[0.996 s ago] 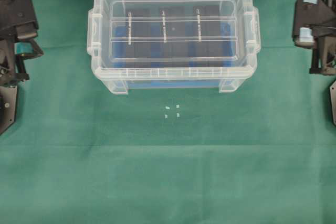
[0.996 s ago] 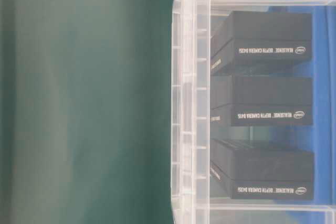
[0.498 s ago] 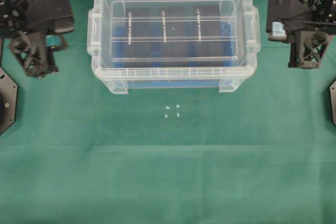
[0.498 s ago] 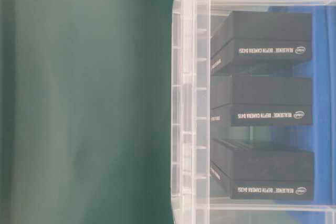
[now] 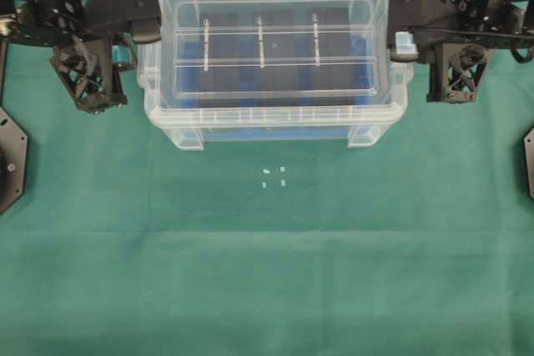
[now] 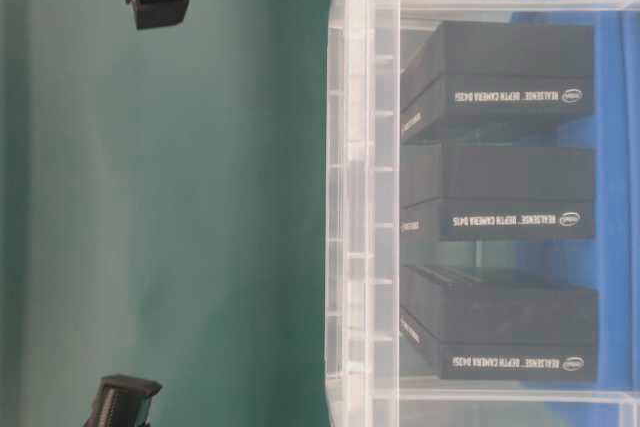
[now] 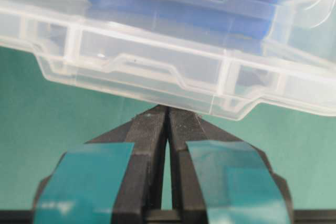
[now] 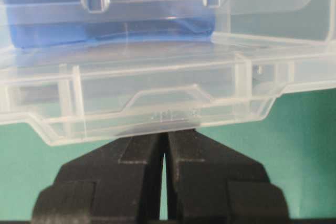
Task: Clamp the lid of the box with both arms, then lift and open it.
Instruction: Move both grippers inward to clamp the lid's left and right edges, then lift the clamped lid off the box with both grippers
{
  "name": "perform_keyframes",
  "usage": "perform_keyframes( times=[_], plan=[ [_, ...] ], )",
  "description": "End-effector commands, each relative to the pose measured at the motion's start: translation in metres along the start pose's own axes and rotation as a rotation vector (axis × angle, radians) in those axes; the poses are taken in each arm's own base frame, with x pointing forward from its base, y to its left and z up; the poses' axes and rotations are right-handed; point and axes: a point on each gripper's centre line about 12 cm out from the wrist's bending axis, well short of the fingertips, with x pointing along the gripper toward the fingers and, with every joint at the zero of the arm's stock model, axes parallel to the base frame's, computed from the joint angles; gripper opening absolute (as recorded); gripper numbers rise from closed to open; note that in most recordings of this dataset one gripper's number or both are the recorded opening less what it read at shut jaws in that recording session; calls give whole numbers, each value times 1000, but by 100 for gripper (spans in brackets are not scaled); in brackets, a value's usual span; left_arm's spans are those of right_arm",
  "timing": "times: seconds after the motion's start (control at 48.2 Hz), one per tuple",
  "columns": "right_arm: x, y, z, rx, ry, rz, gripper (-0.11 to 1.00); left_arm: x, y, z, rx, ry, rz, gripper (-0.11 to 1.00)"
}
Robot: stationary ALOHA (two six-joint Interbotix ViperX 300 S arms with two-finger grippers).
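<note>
"REALSENSE DEPTH CAMERA" on black boxes (image 6: 500, 187) inside box (image 5: 275, 127)

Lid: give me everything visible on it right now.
The lid is a flat clear plastic panel with rounded corners, a raised rim and two lengthwise ridges. It sits level and closed on the box, black boxes showing through it. The left claw and right claw, both shut, sit at its end tabs; actual contact is unclear.

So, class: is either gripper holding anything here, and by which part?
Nothing is held. The left gripper and right gripper are both shut, tips meeting the side edges of the lid, with nothing between their fingers.
</note>
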Motion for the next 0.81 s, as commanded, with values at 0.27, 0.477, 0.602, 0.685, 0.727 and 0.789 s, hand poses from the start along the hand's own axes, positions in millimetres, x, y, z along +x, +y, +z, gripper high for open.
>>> perform_keyframes(
  times=[0.27,0.477,0.602,0.685,0.727,0.789],
  plan=[
    [-5,1,21,-8,-50,-1,0,-4,-1,18,50,-38,-1,1],
    [-6,1,23,-6,-58,-2,0,-5,0,17,47,-39,0,1],
    [-7,1,24,-2,-62,-2,0,-5,-1,16,47,-39,0,1],
    [-7,1,23,-1,-59,-2,0,-5,-1,16,47,-39,0,1],
    [-8,0,25,0,-67,-3,0,-6,-1,16,47,-41,0,1],
    [-9,0,26,2,-71,-4,0,-6,0,17,46,-41,0,1]
  ],
)
